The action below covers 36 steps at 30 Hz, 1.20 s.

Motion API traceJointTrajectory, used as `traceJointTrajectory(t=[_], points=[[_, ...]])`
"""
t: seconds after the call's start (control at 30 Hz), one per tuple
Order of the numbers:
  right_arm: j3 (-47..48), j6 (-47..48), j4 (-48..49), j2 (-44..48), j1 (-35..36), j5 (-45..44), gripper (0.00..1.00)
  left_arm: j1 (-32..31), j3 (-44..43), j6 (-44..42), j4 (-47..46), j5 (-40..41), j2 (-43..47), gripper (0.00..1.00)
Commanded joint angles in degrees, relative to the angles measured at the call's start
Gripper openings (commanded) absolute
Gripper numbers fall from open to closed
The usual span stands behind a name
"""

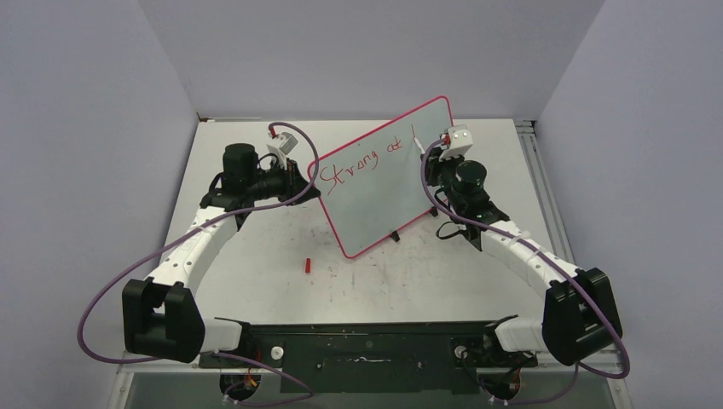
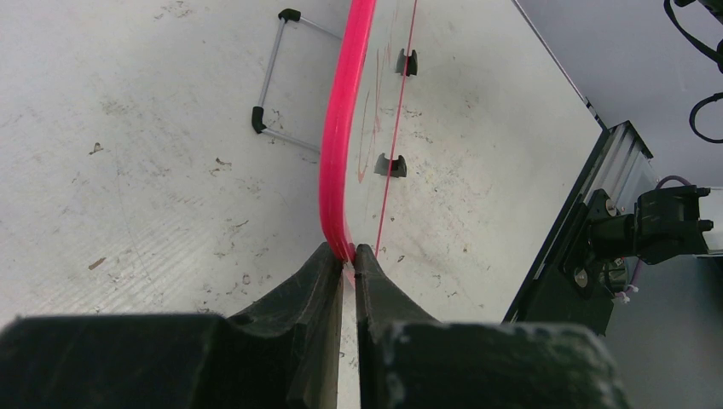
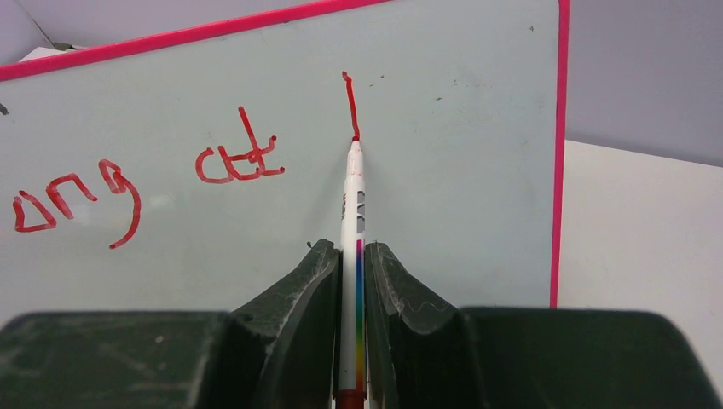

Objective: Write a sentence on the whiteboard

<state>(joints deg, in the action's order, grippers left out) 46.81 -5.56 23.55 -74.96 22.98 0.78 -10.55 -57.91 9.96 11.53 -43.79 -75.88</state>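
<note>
The whiteboard [image 1: 388, 183] with a pink-red rim stands tilted on the table on its black feet [image 1: 395, 236]. Red lettering [image 1: 358, 160] on it reads "Strong at", followed by one vertical stroke [image 3: 349, 106]. My left gripper [image 1: 300, 175] is shut on the board's left rim [image 2: 339, 145]. My right gripper [image 1: 429, 152] is shut on a white marker [image 3: 351, 247] with a rainbow stripe. Its tip [image 3: 355, 145] touches the board at the bottom of the stroke, right of "at" [image 3: 234, 158].
A small red marker cap [image 1: 307, 265] lies on the scuffed tabletop [image 1: 256, 256] in front of the board. A wire stand [image 2: 273, 81] shows behind the board in the left wrist view. The table's right edge has a metal rail [image 1: 541, 170].
</note>
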Motion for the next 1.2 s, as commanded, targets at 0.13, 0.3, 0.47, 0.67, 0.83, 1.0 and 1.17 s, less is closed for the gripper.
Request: traceJointTrajectory(t=[0.13, 0.3, 0.47, 0.67, 0.83, 1.0, 1.17], points=[[3.5, 0.6, 4.1, -1.5, 0.5, -2.8, 0.05, 0.4, -1.9, -0.3, -1.6, -1.6, 0.5, 0.00], [3.6, 0.7, 4.2, -2.0, 0.4, -3.8, 0.05, 0.4, -1.9, -0.4, -1.6, -1.7, 0.5, 0.00], [3.4, 0.8, 3.8, -1.9, 0.4, -3.5, 0.05, 0.4, -1.9, -0.4, -1.6, -1.6, 0.5, 0.00], [2.5, 0.8, 3.1, -1.7, 0.5, -2.8, 0.05, 0.4, -1.9, -0.3, -1.6, -1.6, 0.6, 0.00], [1.0, 0.6, 2.9, -1.0, 0.6, -3.1, 0.05, 0.5, -1.9, -0.3, -1.7, -1.4, 0.7, 0.00], [0.0, 0.4, 2.5, -0.5, 0.7, -3.5, 0.05, 0.4, -1.9, -0.2, -1.8, -1.4, 0.8, 0.00], [-0.6, 0.3, 2.5, -0.1, 0.7, -4.0, 0.05, 0.5, -1.9, -0.2, -1.8, -1.3, 0.9, 0.00]])
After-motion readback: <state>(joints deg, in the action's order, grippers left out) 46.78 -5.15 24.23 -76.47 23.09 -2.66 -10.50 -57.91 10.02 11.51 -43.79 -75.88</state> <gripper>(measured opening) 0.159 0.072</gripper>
